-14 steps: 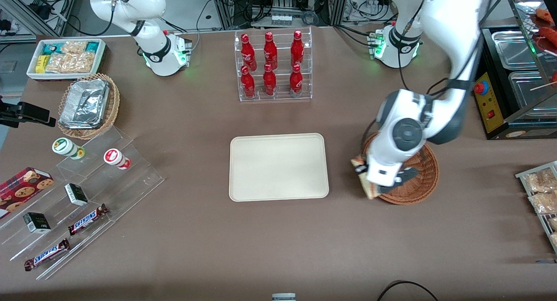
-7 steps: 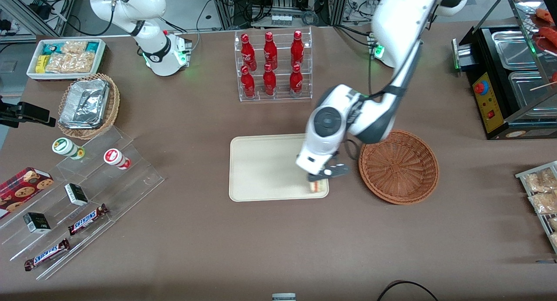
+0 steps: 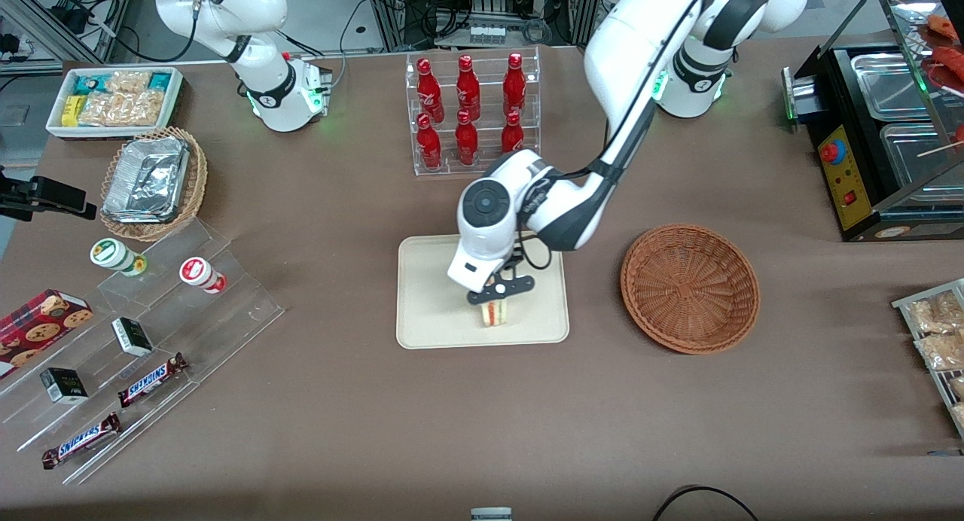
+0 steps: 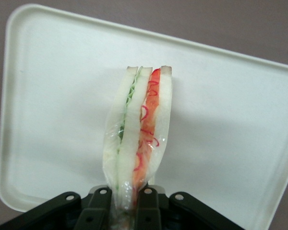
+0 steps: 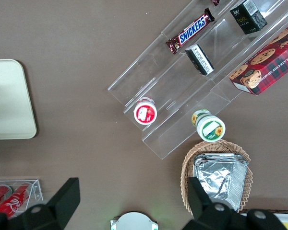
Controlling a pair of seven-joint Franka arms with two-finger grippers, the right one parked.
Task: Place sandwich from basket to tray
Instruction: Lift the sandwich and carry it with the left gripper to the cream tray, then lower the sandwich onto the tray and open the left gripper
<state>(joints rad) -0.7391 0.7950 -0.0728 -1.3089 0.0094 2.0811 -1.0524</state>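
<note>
My left gripper [image 3: 500, 293] is shut on the sandwich [image 3: 495, 312], a pale bread wedge with red, orange and green filling, and holds it over the cream-beige tray [image 3: 429, 310], near the tray's edge closest to the front camera. In the left wrist view the black fingers [image 4: 98, 209] pinch the wrapped sandwich [image 4: 139, 134] at its narrow end, with the tray [image 4: 53, 105] under it. The reddish-brown wicker basket [image 3: 690, 287] stands beside the tray toward the working arm's end, with nothing in it.
A clear rack of red bottles [image 3: 471, 114] stands farther from the front camera than the tray. A clear stepped shelf with snack bars and cups [image 3: 143, 333], a tan basket with foil containers [image 3: 151, 182] and a white bin of snacks [image 3: 113, 99] lie toward the parked arm's end.
My left gripper has carried the sandwich out of the basket and across onto the tray, moving toward the parked arm's end. The basket now holds nothing.
</note>
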